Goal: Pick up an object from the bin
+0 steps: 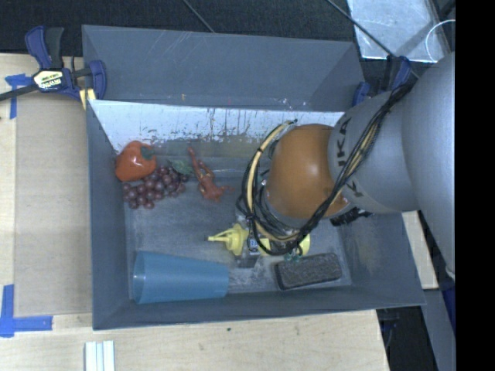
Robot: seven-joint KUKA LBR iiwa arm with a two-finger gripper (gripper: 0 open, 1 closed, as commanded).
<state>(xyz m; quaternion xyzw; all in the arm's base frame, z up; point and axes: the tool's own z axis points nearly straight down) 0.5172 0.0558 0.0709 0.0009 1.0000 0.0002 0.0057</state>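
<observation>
Where the bin (104, 230) comes nearest the camera, a blue cup (182, 278) lies on its side along the front wall, its wide mouth toward the view's left. A dark grey sponge block (309, 270) lies to its right, apart from it. Just behind the gap between them my gripper (249, 247) sits low at the floor, under my orange cover (302, 172) and a loop of cables. Whether it is open or closed I cannot tell, and nothing shows as held.

What I am over is a small yellow toy (227, 239), in the middle of the bin's near half, just behind the cup's narrow end. Its long axis runs roughly across the bin, with a tapered tip pointing to the view's left. A bit more yellow peeps out on the right of my wrist, perhaps its other end.

I judge this to be the grasp step, with the lift not yet made. Next I should close across the toy's short width, then rise straight, clear of cup and sponge.

Farther back and well apart lies a bunch of dark grapes (155, 186), with a red-orange fruit (134, 161) touching it, and a red-brown figure (206, 179) lies near the far wall
</observation>
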